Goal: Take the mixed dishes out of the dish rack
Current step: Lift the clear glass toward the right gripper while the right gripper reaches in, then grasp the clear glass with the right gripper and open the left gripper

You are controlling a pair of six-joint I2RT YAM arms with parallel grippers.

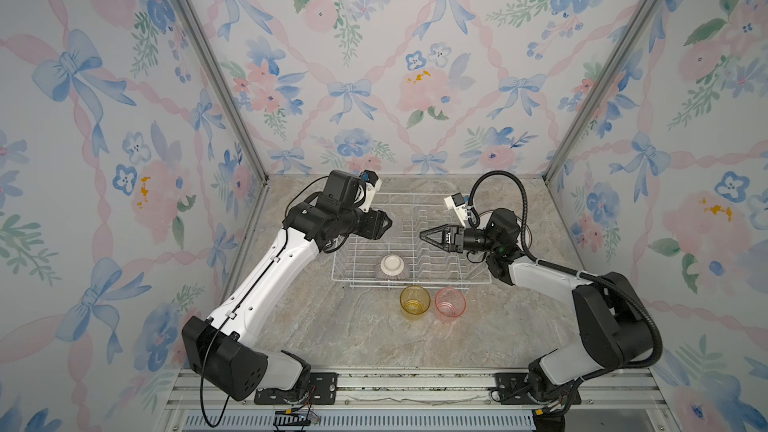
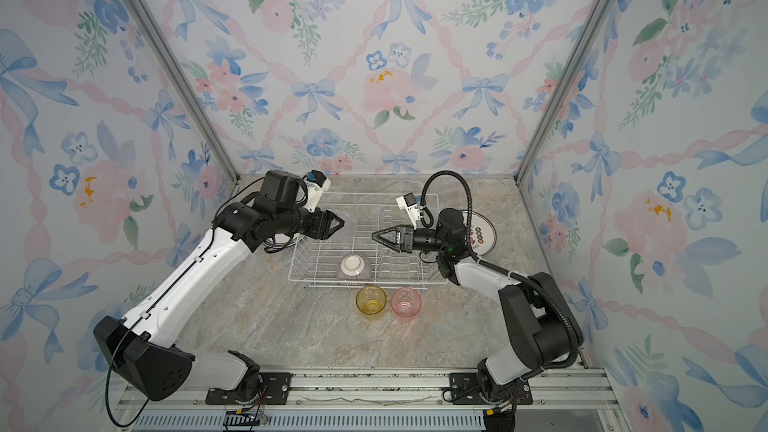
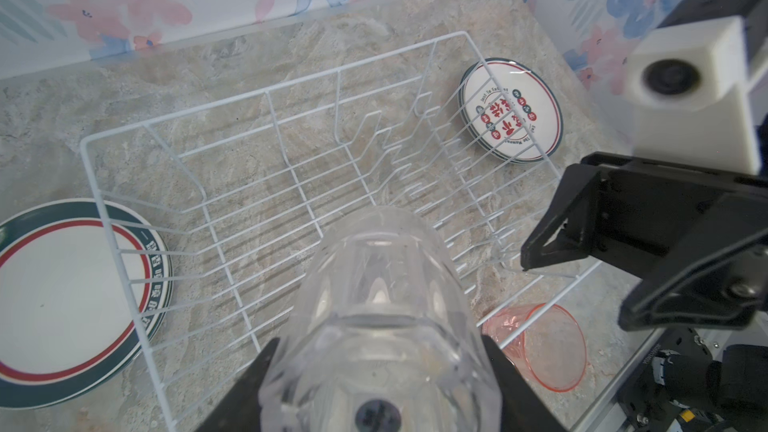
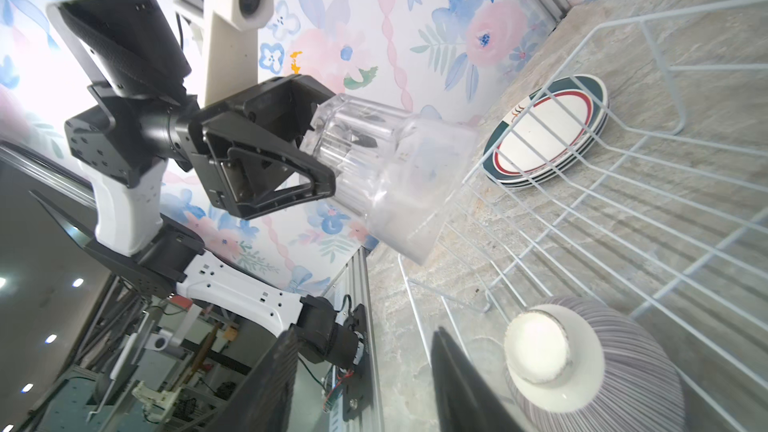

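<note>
Two risks worth watching. First, a slip: clear tumbler (image 4: 395, 168) pinched at its base end only by the left gripper (image 4: 328, 141), lying tilted in the air above the left part of the dish rack (image 3: 270, 91) with its mouth toward the right gripper (image 1: 423, 236); smooth faceted plastic, likely slippery, so liable to twist or drop onto the wires on any jerk. Second, a clash: right gripper close opposite, partly parted and empty, near enough to knock the tumbler's mouth if brought in fast or off-line for a handover. Also possible: snagging the light rack and dragging it across the counter (image 1: 353, 338). As for looks: see-through, colourless, cut-glass pattern, wider at the mouth than the base. Left inside the rack, only the ribbed purplish bowl (image 1: 392, 270), upside down near the front edge, white foot up. Already out on the counter: yellow tumbler (image 1: 414, 301) and pink tumbler (image 1: 450, 302) just in front of the rack, green-rimmed plates (image 3: 62, 305) stacked on the left arm's side, red-lettered plates (image 3: 511, 112) on the right arm's
</note>
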